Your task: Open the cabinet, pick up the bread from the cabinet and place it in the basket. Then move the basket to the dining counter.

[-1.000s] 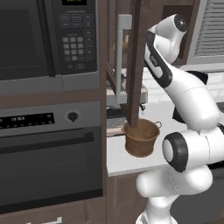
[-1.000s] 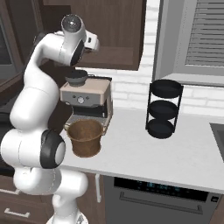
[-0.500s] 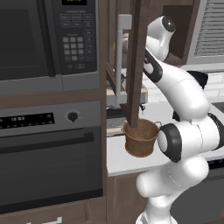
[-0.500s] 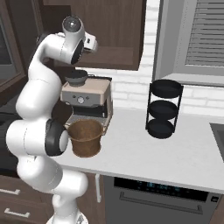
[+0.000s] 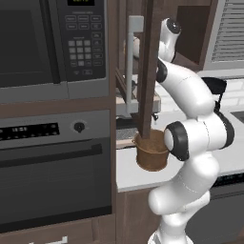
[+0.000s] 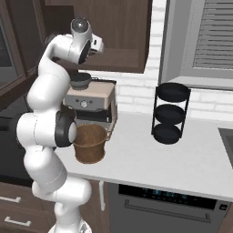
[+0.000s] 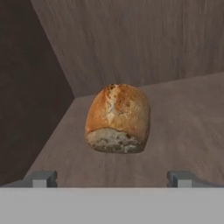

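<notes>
Inside the dark brown wooden wall cabinet [image 5: 147,66], door swung open, arm reaching for the bun.

Near to far in the hand view: two-finger gripper [image 7: 112,178] with its tips spread wide apart and nothing between them; just ahead, the small golden-brown crusty bread bun [image 7: 117,118] sitting on the brown cabinet shelf [image 7: 183,131], roughly centred between the tips; behind it the back wall and left side wall meet in a corner. Down on the white worktop [image 6: 154,159], the round copper-brown bucket basket [image 6: 90,144] waits below the cabinet, beside the beige coffee machine [image 6: 91,101]. Step looks like the approach to grasp: keep the bun centred, push forward until tips straddle its widest part, stay low near the shelf without scraping, then close gently since the crust looks rounded and could squirt out.
</notes>
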